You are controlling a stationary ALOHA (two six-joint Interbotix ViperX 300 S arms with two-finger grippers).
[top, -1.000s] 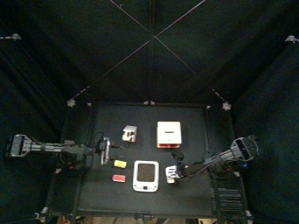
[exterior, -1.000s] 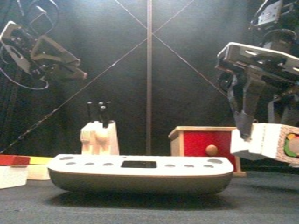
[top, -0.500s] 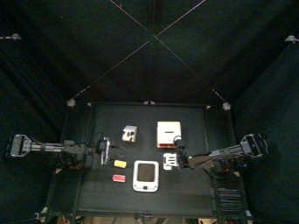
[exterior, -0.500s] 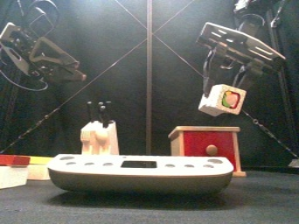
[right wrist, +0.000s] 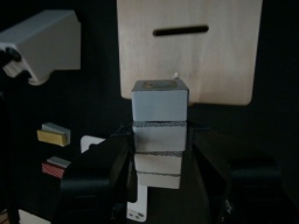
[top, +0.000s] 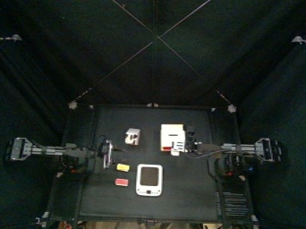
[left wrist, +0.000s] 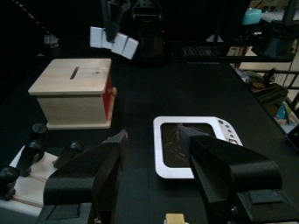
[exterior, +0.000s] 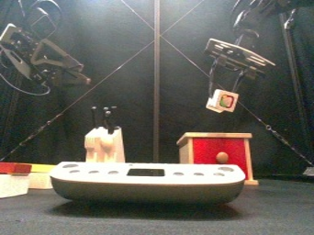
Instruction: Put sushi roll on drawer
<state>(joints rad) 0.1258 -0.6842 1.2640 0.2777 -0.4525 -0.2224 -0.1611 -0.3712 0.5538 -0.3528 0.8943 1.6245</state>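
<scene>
My right gripper is shut on the sushi roll, a small pale chunk with a dark rim, and holds it in the air above the drawer. In the top view the right gripper is over the front edge of the white drawer. In the right wrist view the roll sits between the jaws, with the drawer's slotted top behind it. My left gripper is open and empty, resting at the table's left.
A flat white device lies at the front middle. A white holder with black-handled utensils stands left of the drawer. A small yellow block and a red block lie at the front left.
My right gripper has risen with the sushi roll and carried it back from beside the white device to above the drawer's front edge. The left arm has not moved.
</scene>
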